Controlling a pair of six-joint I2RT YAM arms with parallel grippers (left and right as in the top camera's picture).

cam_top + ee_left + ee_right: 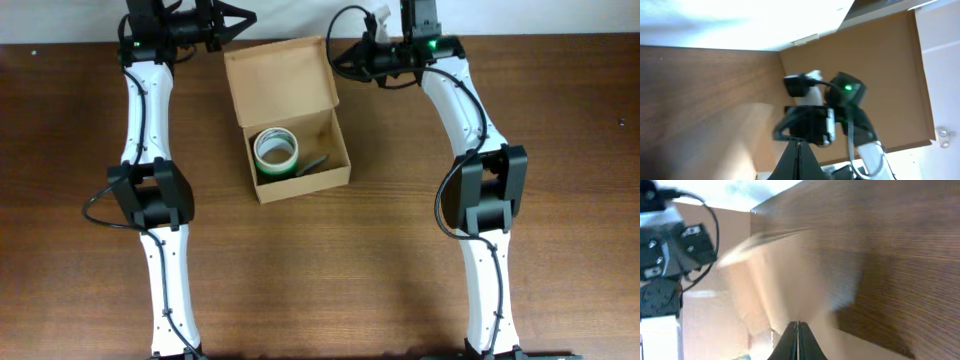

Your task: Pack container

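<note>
Both arms are showing glossy white shells over their long links, with black joint housings breaking them up. The left arm (150,150) is carrying a black elbow block partway along, and a thin black cable is looping out beside it. The right arm (470,150) is wearing a matching black block with its own cable loop. Behind the right tool a black wrist unit is glowing with a small green light. The left tool (799,150) and right tool (798,330) are each appearing as two dark, tapering fingers pressed together into a point.
</note>
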